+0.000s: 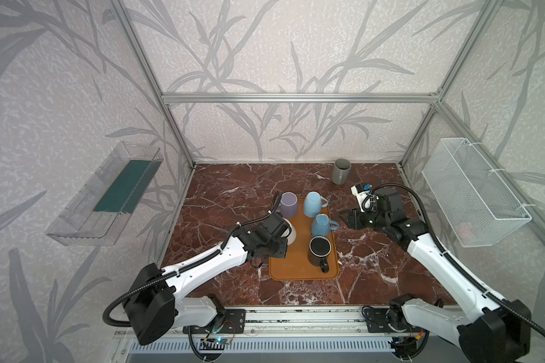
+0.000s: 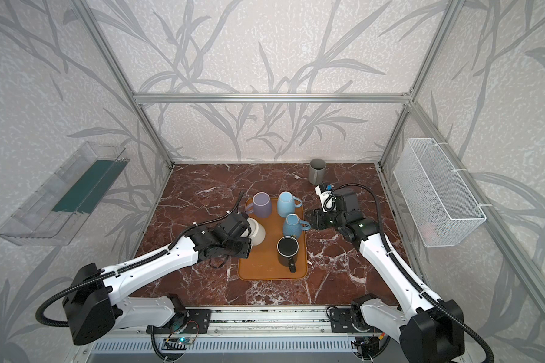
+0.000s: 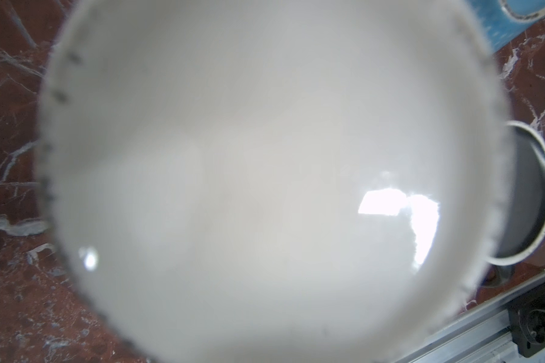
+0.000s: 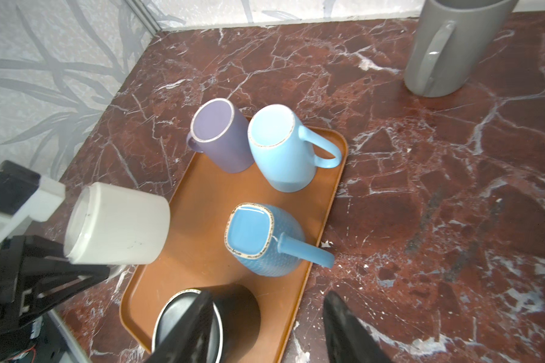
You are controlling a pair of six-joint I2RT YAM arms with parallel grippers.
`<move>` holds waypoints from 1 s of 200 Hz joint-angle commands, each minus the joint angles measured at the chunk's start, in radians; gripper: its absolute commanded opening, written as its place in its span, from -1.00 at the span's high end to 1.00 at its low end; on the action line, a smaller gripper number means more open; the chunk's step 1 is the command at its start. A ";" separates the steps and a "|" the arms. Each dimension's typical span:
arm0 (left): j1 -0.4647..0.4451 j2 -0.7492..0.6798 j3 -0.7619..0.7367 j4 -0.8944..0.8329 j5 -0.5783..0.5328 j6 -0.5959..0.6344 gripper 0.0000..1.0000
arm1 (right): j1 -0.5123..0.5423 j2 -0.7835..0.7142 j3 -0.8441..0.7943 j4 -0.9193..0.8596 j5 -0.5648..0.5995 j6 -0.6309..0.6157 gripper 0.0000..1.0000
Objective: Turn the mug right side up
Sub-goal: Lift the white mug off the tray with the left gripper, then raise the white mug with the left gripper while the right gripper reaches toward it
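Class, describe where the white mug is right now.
In both top views, the white mug is held sideways in the left gripper, over the orange tray's left edge, just nearer the camera than the purple mug.

White mug point(image 4: 117, 226), lilac mug point(image 4: 224, 141), black mug point(image 1: 320, 251), orange tray point(image 4: 208, 195), white-veined red tabletop point(image 4: 422, 188).

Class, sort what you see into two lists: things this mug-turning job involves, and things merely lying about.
Job: white ceramic mug, left gripper holding it, flat orange tray.
Lying about: tall grey mug, black mug, white wire basket, clear plastic bin.
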 commanded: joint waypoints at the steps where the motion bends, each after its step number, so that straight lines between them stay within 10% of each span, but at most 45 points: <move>1: 0.035 -0.048 0.005 0.104 0.027 0.023 1.00 | 0.017 -0.029 -0.015 0.067 -0.105 0.035 -0.14; 200: 0.230 -0.103 0.065 0.621 0.521 -0.079 1.00 | 0.190 0.034 -0.257 0.890 -0.385 0.624 -0.14</move>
